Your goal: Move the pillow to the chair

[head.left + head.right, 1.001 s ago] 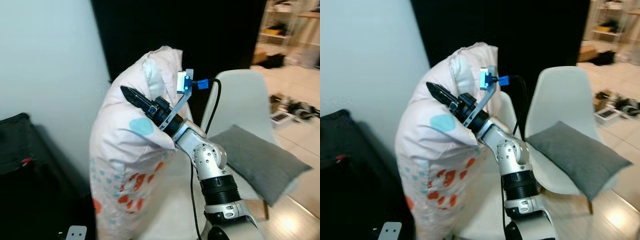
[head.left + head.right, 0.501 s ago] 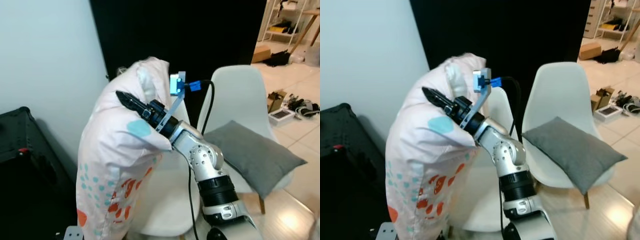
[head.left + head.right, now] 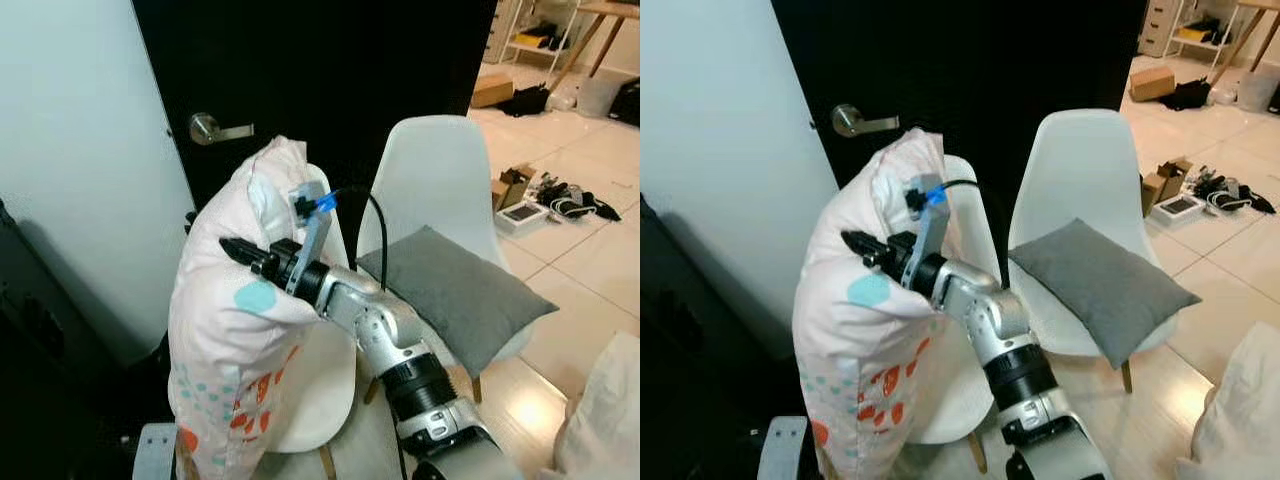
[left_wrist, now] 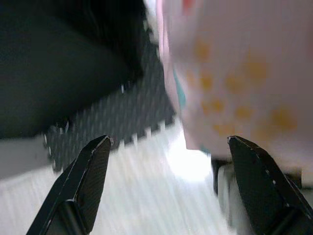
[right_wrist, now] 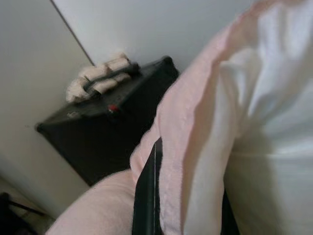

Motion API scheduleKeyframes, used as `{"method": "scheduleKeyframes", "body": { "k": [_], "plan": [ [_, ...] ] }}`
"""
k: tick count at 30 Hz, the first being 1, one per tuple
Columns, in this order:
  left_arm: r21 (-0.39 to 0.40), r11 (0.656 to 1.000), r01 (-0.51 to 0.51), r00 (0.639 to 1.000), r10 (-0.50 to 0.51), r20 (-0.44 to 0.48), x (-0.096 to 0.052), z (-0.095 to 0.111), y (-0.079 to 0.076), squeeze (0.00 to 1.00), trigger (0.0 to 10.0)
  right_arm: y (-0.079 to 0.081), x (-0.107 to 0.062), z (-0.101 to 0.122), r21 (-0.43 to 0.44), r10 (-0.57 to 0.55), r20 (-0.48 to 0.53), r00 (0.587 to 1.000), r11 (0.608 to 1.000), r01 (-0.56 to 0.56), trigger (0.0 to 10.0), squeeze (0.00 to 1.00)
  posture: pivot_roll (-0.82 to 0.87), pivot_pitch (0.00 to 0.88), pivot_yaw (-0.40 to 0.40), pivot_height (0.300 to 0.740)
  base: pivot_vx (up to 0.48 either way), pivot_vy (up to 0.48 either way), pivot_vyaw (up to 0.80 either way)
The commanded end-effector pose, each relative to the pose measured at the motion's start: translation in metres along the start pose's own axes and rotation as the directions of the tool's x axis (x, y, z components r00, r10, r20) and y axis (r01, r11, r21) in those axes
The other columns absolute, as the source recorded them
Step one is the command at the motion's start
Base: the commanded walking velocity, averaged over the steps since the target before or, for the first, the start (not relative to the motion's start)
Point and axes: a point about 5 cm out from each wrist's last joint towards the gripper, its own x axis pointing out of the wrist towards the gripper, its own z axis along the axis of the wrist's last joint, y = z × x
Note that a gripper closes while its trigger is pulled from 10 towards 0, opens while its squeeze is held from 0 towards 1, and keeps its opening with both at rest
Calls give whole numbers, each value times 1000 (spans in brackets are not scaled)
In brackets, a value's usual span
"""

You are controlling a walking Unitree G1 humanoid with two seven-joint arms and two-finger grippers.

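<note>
Pillow held up, chair now close below

Your pillow hangs upright, right gripper clenched on its side fabric. Vs 1 s ago the view shifted back: near white chair sits right behind the pillow, grey-cushion chair beyond. You're abt ready to lower. Left gripper spread wide, empty, near the pillow's base.

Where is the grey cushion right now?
The grey cushion lies tilted on the seat of the right-hand white chair, to the right of the raised right gripper and patterned pillow.
</note>
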Motion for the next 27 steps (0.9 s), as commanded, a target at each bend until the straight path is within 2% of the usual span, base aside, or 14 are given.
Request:
{"method": "scheduleKeyframes", "body": {
  "k": [1, 2, 3, 4, 5, 7, 8, 9, 13, 14, 17, 22, 26, 27],
  "plan": [
    [-1, 1000, -24, 999, 24, 45, 2, 10, 6, 0, 10000, 0, 7, -15, -6, -59, -58, 997, 998, 58, 10000, 0, -20, 35, 21, 740, 0, 0, 0],
    [-3, 1000, -25, 998, 25, 66, 3, 16, 6, 0, 10000, -6, 7, -19, -20, -104, -82, 991, 994, 103, 10000, 0, -20, 35, 21, 740, 0, 0, 0],
    [-3, 1000, -25, 998, 25, 66, 3, 16, 6, 0, 10000, -6, 7, -19, -20, -104, -82, 991, 994, 103, 10000, 0, -20, 35, 21, 740, 0, 0, 0],
    [-10, 1000, -25, 996, 26, 88, 4, 22, 6, 0, 10000, -13, 5, -24, -53, -169, -120, 978, 985, 164, 10000, 0, -17, 35, 20, 740, 0, 0, 0],
    [-10, 1000, -25, 996, 26, 88, 4, 22, 6, 0, 10000, -13, 5, -24, -53, -169, -120, 978, 985, 164, 10000, 0, -17, 35, 20, 740, 0, 0, 0],
    [-12, 1000, -21, 992, 22, 128, 6, 32, 4, 0, 10000, -29, -1, -36, -151, -288, -192, 938, 953, 261, 10000, 0, -16, 34, 24, 740, 0, 0, 0],
    [-12, 1000, -21, 992, 22, 128, 6, 32, 4, 0, 10000, -29, -1, -36, -151, -288, -192, 938, 953, 261, 10000, 0, -16, 34, 24, 740, 0, 0, 0],
    [-13, 1000, -17, 990, 19, 141, 6, 36, 2, 0, 10000, -34, -3, -40, -186, -326, -215, 921, 939, 289, 10000, 0, -17, 34, 26, 740, 0, 0, 0],
    [-23, 1000, -1, 988, 4, 157, 6, 39, -2, 0, 10000, -42, -9, -48, -203, -381, -242, 892, 919, 337, 10000, 0, -16, 35, 27, 740, 0, 0, 0],
    [-31, 999, 29, 985, -23, 172, 6, 42, -7, 0, 10000, -45, -11, -51, -199, -397, -252, 883, 914, 354, 10000, 0, -16, 36, 30, 740, 0, 0, 0],
    [-24, 998, 52, 982, -47, 185, 5, 44, -11, 0, 10000, -47, -12, -53, -191, -407, -258, 876, 910, 367, 10000, 0, -16, 39, 32, 740, 0, 0, 0],
    [11, 995, 102, 976, -102, 191, 5, 44, -16, 0, 10000, -52, -17, -69, -200, -440, -302, 846, 897, 395, 10000, 0, -15, 44, 37, 740, 0, 0, 0],
    [-4, 992, 125, 979, -123, 165, 4, 37, -14, 0, 10000, -66, -31, -83, -234, -533, -332, 779, 846, 479, 10000, 0, -11, 49, 42, 740, 0, 0, 0],
    [-4, 992, 125, 979, -123, 165, 4, 37, -14, 0, 10000, -66, -31, -83, -234, -533, -332, 779, 846, 479, 10000, 0, -11, 49, 42, 740, 0, 0, 0]
  ]
}}
